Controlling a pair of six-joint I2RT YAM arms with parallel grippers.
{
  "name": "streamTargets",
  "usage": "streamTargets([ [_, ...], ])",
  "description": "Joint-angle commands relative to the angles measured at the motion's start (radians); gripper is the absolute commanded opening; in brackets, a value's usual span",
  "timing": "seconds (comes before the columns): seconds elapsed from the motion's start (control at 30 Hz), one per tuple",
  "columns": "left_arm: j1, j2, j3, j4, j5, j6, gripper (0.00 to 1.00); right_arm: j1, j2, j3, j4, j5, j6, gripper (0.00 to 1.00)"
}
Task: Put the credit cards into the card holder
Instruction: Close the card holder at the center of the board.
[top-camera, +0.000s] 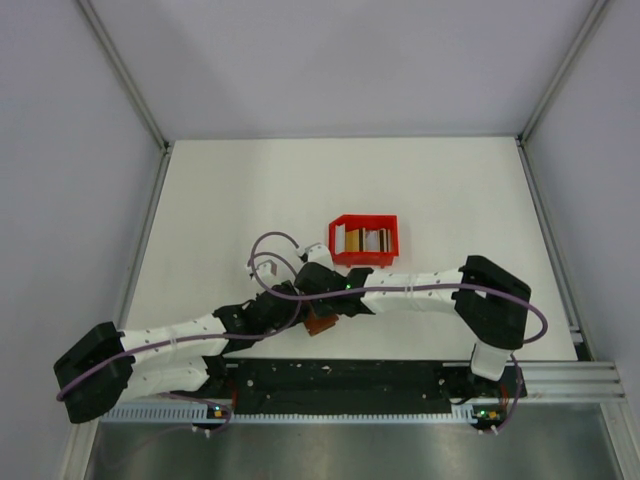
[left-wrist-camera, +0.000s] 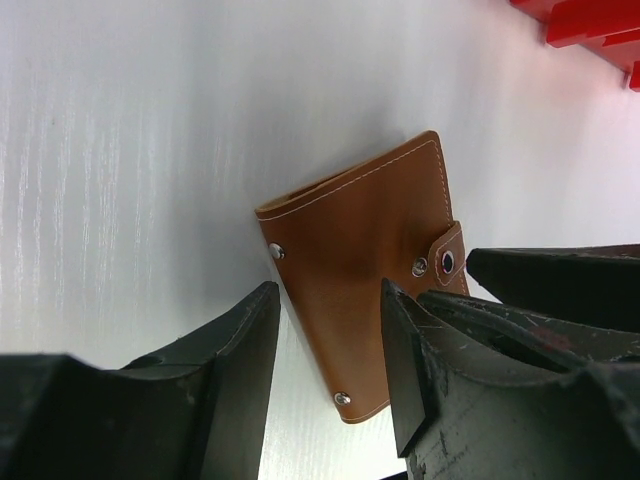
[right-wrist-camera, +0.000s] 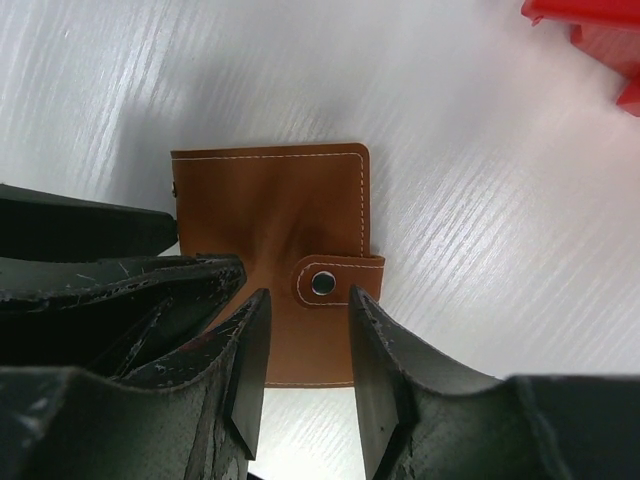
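The card holder (left-wrist-camera: 355, 260) is a closed brown wallet lying flat on the white table, its tab unsnapped. It shows partly in the top view (top-camera: 320, 323), under both grippers. My left gripper (left-wrist-camera: 328, 330) is open, its jaws straddling the wallet's lower corner just above it. My right gripper (right-wrist-camera: 308, 325) is open, its jaws either side of the tab end. The two grippers are close together over the wallet (top-camera: 298, 312) (top-camera: 328, 305). The credit cards (top-camera: 362, 239), tan-gold and pale, stand in the red bin.
The red plastic bin (top-camera: 385, 256) sits just beyond the wallet, toward the table's middle; its corner shows in the left wrist view (left-wrist-camera: 590, 20) and the right wrist view (right-wrist-camera: 590, 30). Each wrist view shows the other gripper's black fingers (left-wrist-camera: 560, 280) (right-wrist-camera: 90, 230) close by.
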Motion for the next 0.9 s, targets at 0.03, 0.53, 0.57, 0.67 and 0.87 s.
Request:
streamTargets([
  [0.03,0.002,0.014,-0.028,-0.028,0.021,-0.002,0.5,0.013,0.028,0.051,0.029,0.046,0.0,0.37],
  [0.53,0.002,0.014,-0.038,-0.013,0.029,-0.002,0.5,0.012,0.038,0.059,0.03,0.102,-0.006,0.26],
  [0.57,0.002,0.014,-0.038,-0.013,0.029,-0.001,0.5,0.012,0.038,0.058,0.03,0.104,-0.006,0.24],
  [0.67,0.002,0.014,-0.038,-0.01,0.03,0.002,0.5,0.013,0.033,0.058,0.033,0.105,-0.006,0.22],
  [0.87,0.002,0.014,-0.038,-0.01,0.032,0.006,0.5,0.013,0.011,0.038,0.046,0.112,-0.011,0.12],
])
